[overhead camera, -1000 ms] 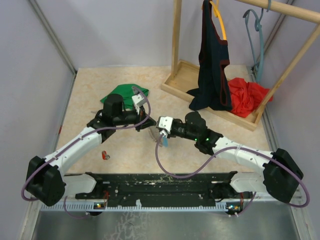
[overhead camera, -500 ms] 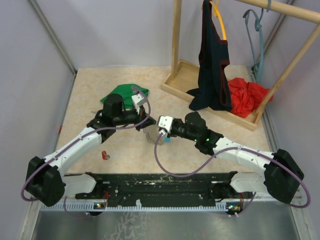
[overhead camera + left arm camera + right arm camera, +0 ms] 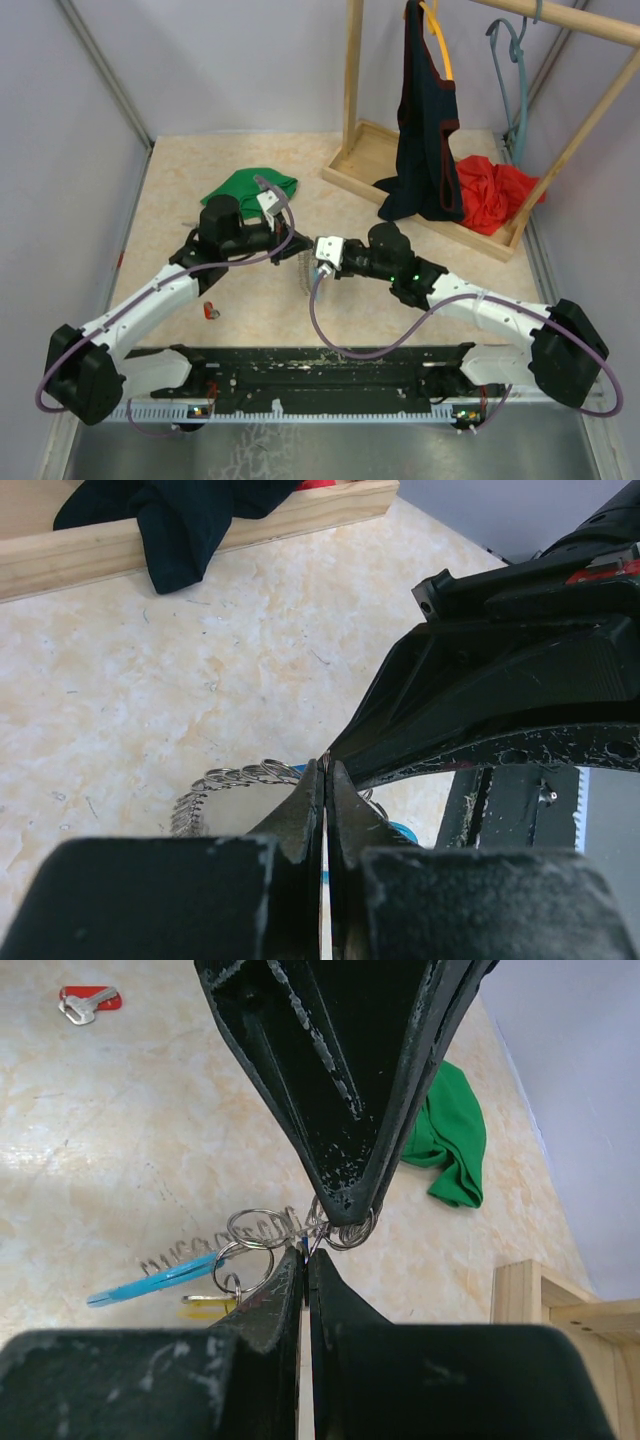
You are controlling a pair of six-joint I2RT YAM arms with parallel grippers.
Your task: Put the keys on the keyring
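1. Left gripper (image 3: pixel 343 1218) is clamped on the keyring (image 3: pixel 262 1230) end loops; hold it steady.
2. Right gripper (image 3: pixel 305 1253) closed, tips touching keyring; whether it grips, can't tell.
3. Red key (image 3: pixel 88 1002) lies well apart from keyring; needs fetching.

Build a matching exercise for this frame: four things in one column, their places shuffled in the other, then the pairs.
Things
1. red key
2. green cloth
3. keyring
4. red cloth

Places
A. on the wooden rack base
B. where the tips of the left gripper and right gripper meet
C. alone on the near left part of the table
D. crumpled at the table's far left

Pairs: 1-C, 2-D, 3-B, 4-A
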